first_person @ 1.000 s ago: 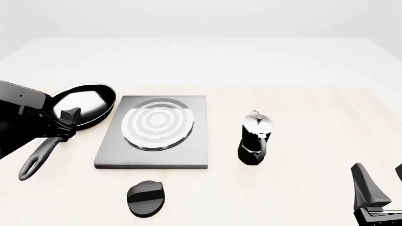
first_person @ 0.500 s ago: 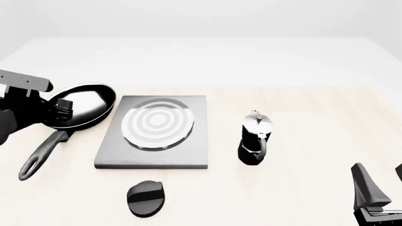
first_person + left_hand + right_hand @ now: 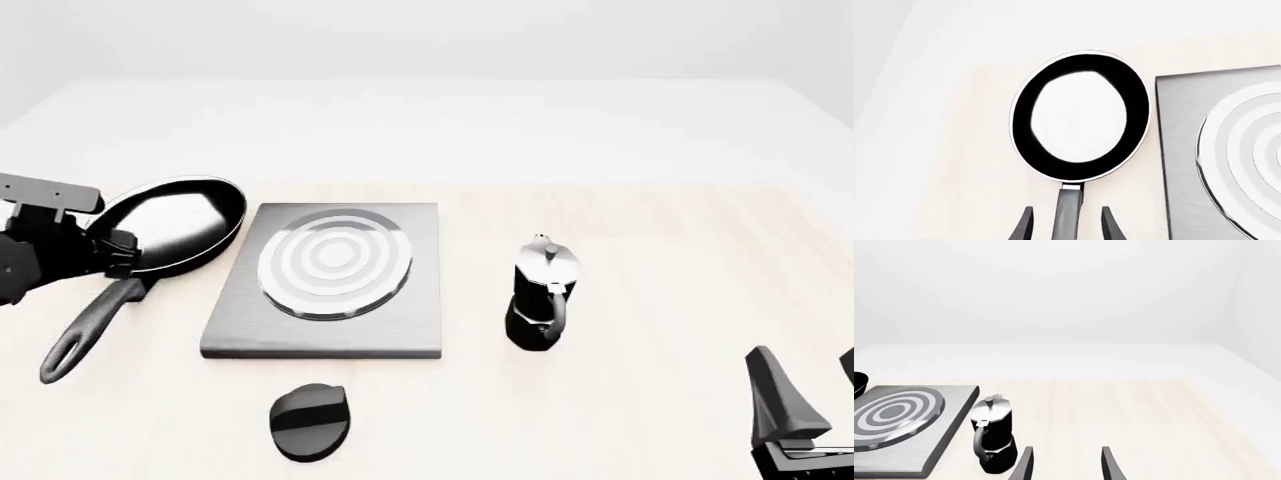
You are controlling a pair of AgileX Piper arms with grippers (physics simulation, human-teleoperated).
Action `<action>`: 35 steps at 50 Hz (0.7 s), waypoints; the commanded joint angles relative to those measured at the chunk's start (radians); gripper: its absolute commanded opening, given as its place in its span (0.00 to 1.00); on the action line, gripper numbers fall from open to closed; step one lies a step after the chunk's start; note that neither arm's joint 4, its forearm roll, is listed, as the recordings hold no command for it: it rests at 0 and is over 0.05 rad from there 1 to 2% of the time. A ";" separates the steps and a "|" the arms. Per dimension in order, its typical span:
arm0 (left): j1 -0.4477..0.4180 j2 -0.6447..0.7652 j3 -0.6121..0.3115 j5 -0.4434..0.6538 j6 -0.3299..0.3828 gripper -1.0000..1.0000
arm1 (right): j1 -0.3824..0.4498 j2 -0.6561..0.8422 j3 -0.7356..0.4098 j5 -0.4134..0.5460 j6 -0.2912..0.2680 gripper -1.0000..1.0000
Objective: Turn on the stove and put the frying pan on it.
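While the frying pan (image 3: 171, 225) lies flat on the table (image 3: 641, 230) just beside the stove (image 3: 327, 285), at its ten o'clock, the pan's long handle (image 3: 91, 325) runs out toward seven o'clock. Seen from the left wrist, the left gripper (image 3: 1066, 227) has its jaws spread, one finger on each side of the handle near the pan's bowl, with a gap on both sides. Below the stove, at six o'clock, the black knob (image 3: 310, 421) sits on the table apart from the slab. At the stove's three o'clock, well apart from it, stands the moka pot (image 3: 541, 294). Down at the table's five o'clock corner the right gripper (image 3: 1066, 465) hangs with its jaws spread, gripping nothing.
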 commanded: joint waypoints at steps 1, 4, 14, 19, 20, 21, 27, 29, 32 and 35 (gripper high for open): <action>0.029 0.081 0.003 -0.046 0.019 1.00 | 0.000 0.000 0.000 0.000 0.000 1.00; 0.040 0.108 0.000 -0.064 0.030 1.00 | 0.000 0.000 0.000 0.000 0.000 1.00; 0.049 0.185 0.010 -0.114 0.049 1.00 | 0.000 0.000 0.000 0.000 0.000 1.00; 0.059 0.221 0.022 -0.152 0.055 1.00 | 0.000 0.000 0.000 0.000 0.000 1.00; 0.061 0.227 0.025 -0.159 0.058 1.00 | 0.000 0.000 0.000 0.000 0.000 1.00; 0.060 0.233 0.027 -0.164 0.058 1.00 | 0.000 0.000 0.000 0.000 0.000 1.00; 0.067 0.278 0.031 -0.196 0.063 1.00 | 0.000 0.000 0.000 0.000 0.000 1.00; 0.070 0.284 0.032 -0.203 0.067 1.00 | 0.000 0.000 0.000 0.000 0.000 1.00; 0.073 0.307 0.036 -0.222 0.074 1.00 | 0.000 0.000 0.000 0.000 0.000 1.00; 0.073 0.329 0.035 -0.232 0.075 1.00 | 0.000 0.000 0.000 0.000 0.000 1.00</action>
